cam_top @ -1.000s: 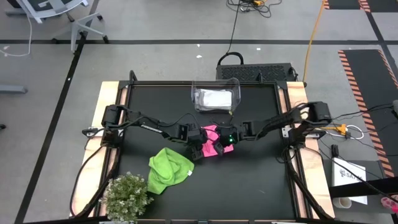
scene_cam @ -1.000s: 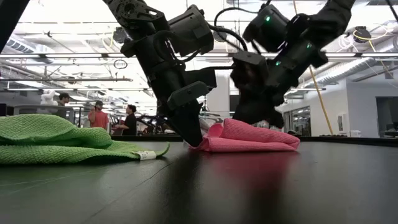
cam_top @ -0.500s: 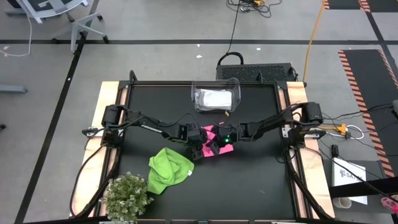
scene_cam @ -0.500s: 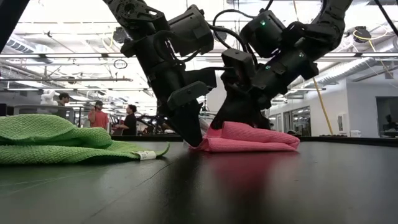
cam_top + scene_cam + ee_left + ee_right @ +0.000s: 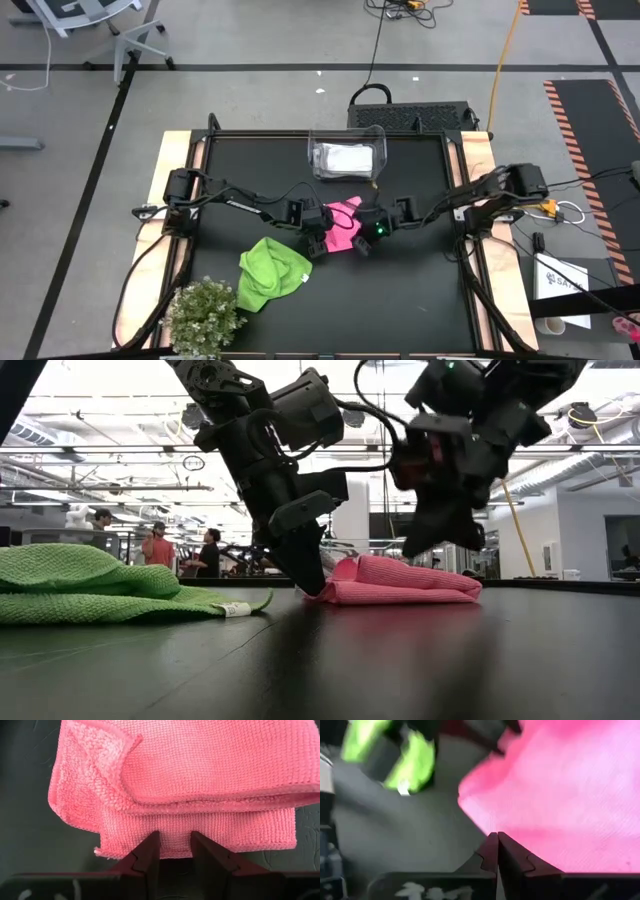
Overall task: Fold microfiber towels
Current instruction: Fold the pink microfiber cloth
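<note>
A bright pink towel [image 5: 342,226] lies folded in several layers at the table's middle, flat on the black top [image 5: 400,585]. My left gripper [image 5: 175,837] slants down onto its left edge, fingers a little apart. My right gripper [image 5: 418,548] hangs shut just above the towel's right part, clear of it, nothing between its fingers [image 5: 497,837]. A lime green towel [image 5: 270,275] lies crumpled at the near left, untouched. My left gripper sets both fingertips [image 5: 152,842] on the pink towel's lowest layer at its left edge [image 5: 175,851], coming slanting down from the table's left. The cloth between the fingers lies flat. The towel rests on the table; its folded upper layers lie just beyond the tips.
A clear plastic bin [image 5: 347,155] with a white cloth inside stands at the far middle. A small green bushy plant [image 5: 205,315] sits at the near left corner. People stand in the room beyond the table [image 5: 155,545]. Bare table top lies to the near right.
My right gripper, shut throughout, first dipped toward the table's left onto the pink towel's top, then drew back up and toward the right, clear of the cloth. The towel keeps its folded shape and place.
</note>
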You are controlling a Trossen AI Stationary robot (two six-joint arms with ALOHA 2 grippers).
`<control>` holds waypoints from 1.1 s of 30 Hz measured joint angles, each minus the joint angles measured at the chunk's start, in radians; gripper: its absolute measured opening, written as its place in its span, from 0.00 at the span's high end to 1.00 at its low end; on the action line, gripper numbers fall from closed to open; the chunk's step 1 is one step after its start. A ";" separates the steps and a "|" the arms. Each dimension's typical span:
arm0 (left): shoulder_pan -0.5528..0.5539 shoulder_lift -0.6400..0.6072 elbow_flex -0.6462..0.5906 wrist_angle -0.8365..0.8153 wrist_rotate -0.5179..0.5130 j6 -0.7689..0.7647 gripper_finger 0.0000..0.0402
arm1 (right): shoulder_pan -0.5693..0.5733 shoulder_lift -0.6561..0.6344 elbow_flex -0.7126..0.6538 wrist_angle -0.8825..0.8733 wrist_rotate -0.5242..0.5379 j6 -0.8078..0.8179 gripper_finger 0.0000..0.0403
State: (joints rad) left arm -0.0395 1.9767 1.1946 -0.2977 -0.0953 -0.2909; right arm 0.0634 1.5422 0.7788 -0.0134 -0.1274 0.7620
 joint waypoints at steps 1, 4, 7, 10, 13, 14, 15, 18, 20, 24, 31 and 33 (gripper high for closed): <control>0.000 0.000 0.000 0.000 0.000 0.000 0.71 | 0.007 0.014 0.000 -0.004 0.003 0.000 1.00; 0.000 0.000 0.000 0.000 0.000 0.000 0.71 | 0.017 0.058 -0.001 -0.011 0.028 -0.011 1.00; 0.000 0.000 0.000 0.001 0.006 -0.002 0.71 | 0.014 0.093 -0.001 0.025 0.037 -0.034 1.00; 0.000 0.000 0.000 0.001 0.008 -0.003 0.71 | 0.015 0.120 -0.001 0.077 0.024 -0.039 1.00; 0.000 0.000 0.000 0.003 0.008 -0.007 0.71 | 0.015 0.141 -0.001 0.151 0.023 -0.038 1.00; 0.000 0.000 0.000 0.003 0.008 -0.006 0.71 | 0.013 0.144 -0.001 0.176 0.026 -0.037 1.00; 0.000 0.000 0.000 0.003 0.007 -0.006 0.71 | 0.010 0.144 -0.001 0.201 0.026 -0.037 1.00; 0.000 0.000 0.000 0.005 0.007 -0.006 0.71 | 0.000 0.142 0.000 0.236 0.033 -0.030 1.00; 0.000 0.000 0.000 0.004 0.007 -0.004 0.71 | -0.005 0.142 0.000 0.235 0.019 -0.020 1.00; 0.000 0.000 0.000 0.005 0.007 0.001 0.71 | -0.005 0.130 0.000 0.228 -0.051 0.006 1.00; -0.001 0.000 0.000 0.005 0.008 0.001 0.71 | -0.006 0.107 0.000 0.227 -0.077 0.002 1.00; -0.001 0.000 0.000 0.005 0.008 0.001 0.71 | -0.006 0.095 0.000 0.220 -0.113 0.016 1.00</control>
State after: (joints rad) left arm -0.0402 1.9770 1.1946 -0.2930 -0.0875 -0.2897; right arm 0.0570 1.6370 0.7788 0.2070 -0.2402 0.7784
